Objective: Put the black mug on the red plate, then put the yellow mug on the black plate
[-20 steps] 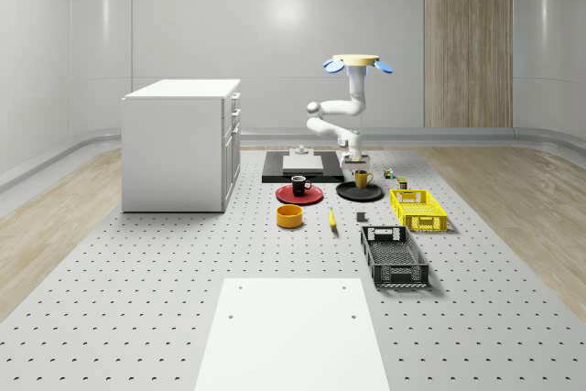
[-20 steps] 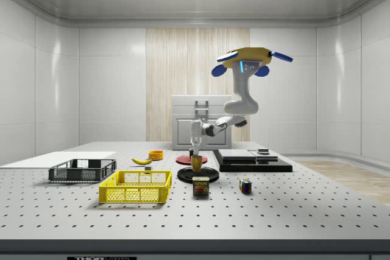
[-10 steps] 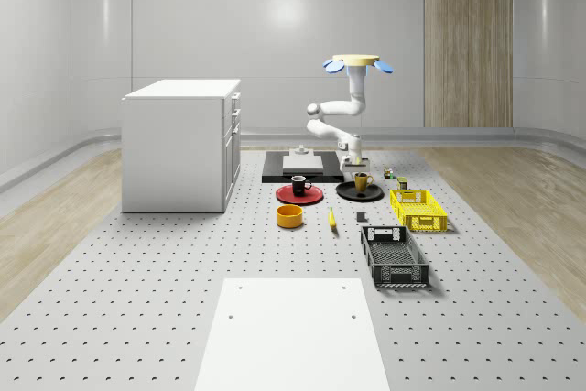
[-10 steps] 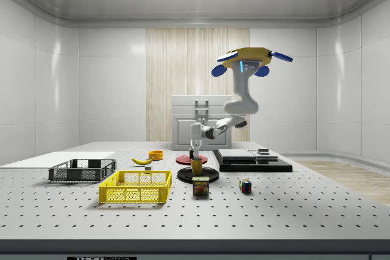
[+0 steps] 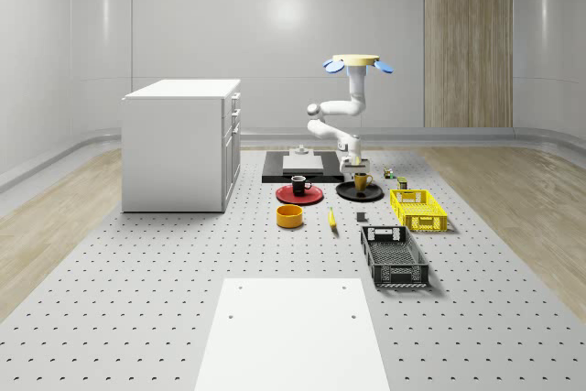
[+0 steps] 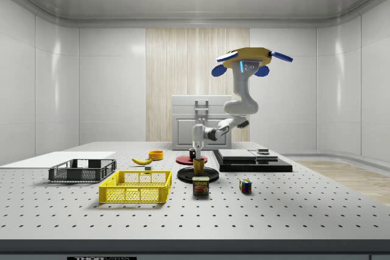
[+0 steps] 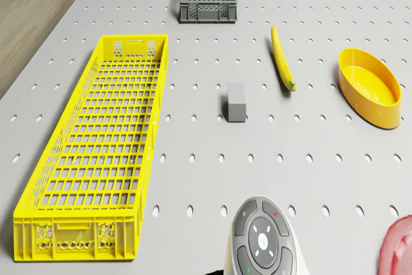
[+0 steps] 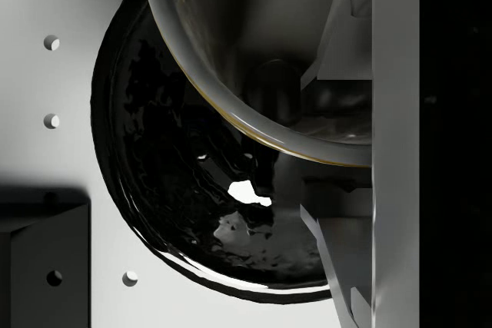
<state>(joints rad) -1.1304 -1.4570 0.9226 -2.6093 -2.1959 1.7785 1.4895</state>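
Nearest you in the whole-scene view, the black crate (image 5: 394,255), yellow crate (image 5: 418,209), banana (image 5: 331,218) and yellow bowl (image 5: 290,216) lie clear of the work. Just past them the black mug (image 5: 300,184) stands on the red plate (image 5: 299,195), so judge the first half done. To its right the yellow mug (image 5: 363,180) appears to sit on the black plate (image 5: 359,192), with the arm (image 5: 351,151) reaching down to it from behind. Farther back and high above the surface (image 5: 183,254), the drone (image 5: 361,63) hovers beside the far edge of the black plate. You cannot tell from any view whether the jaws are open, closed or gripping the mug. That is the risk: pull up while they are clamped and the mug rises off the plate again. Pull up with them barely parted and they may drag the rim and tip the mug onto the surface. A sideways drift of the drone could do the same. The wrist view gives you what the wide views lack: the mug's mouth close under the camera and the glossy plate beneath it. The side view shows the mug's base against the plate, and a Spam can (image 6: 201,186) just near of it.
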